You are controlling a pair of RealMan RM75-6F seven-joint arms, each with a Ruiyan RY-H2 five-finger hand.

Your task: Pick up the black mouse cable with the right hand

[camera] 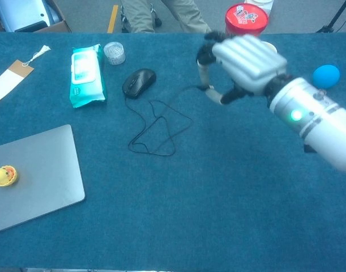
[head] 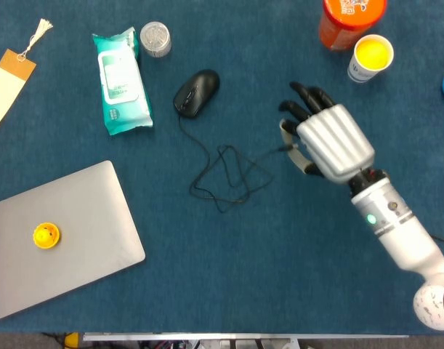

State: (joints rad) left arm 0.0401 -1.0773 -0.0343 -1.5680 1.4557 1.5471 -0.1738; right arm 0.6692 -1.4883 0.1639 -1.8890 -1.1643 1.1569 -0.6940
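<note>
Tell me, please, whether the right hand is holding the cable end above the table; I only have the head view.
Observer: Yes. In the chest view the right hand hangs well above the table, and the black mouse cable rises from its loops to the fingers.
Operator: Thank you. What is the blue sliver at my right edge?
Observer: A blue ball, whole in the chest view, lying on the table beyond the forearm.
Operator: Is the mouse off the table too?
Observer: No. From the chest angle the mouse sits flat on the table, with slack cable beside it.
</note>
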